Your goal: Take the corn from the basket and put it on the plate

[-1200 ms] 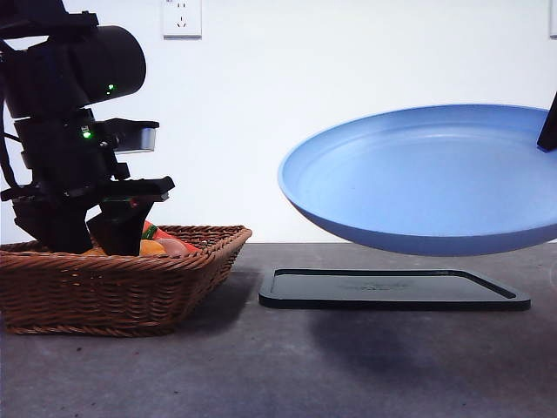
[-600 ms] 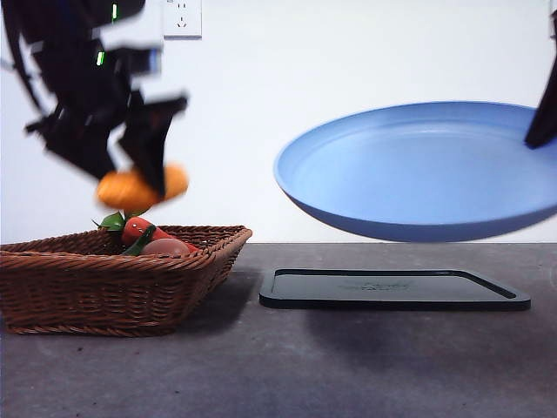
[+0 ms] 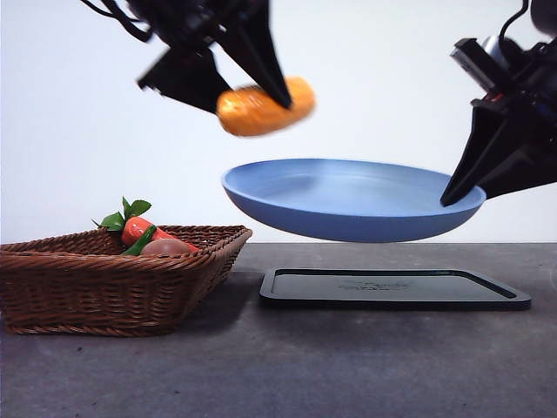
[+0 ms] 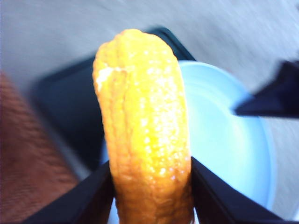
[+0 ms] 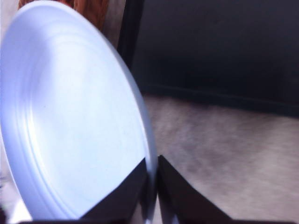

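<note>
Nearest on the left, the basket (image 3: pixel 113 277) sits on the grey matte table (image 3: pixel 348 366): brown woven wicker, rectangular, with sides sloping outward. A red vegetable with green leaves (image 3: pixel 132 228) and a pinkish-brown rounded item (image 3: pixel 165 247) poke above its rim. To its right lies a flat black tray (image 3: pixel 393 289) with a raised edge.

Above the tray the plate (image 3: pixel 348 200) hangs in the air, round, shallow, matte blue, tilted slightly. The right gripper (image 3: pixel 457 193) reaches down from the upper right, its black jaws pinched together on the plate's right rim (image 5: pixel 150 182).

Higher up, the left gripper (image 3: pixel 252 100) slants down from the top edge, jaws clamped on the corn (image 3: pixel 265 106). The cob is glossy orange-yellow with bumpy kernels and blunt ends (image 4: pixel 145 135); it hangs over the plate's left rim, clear of it, well above the basket
</note>
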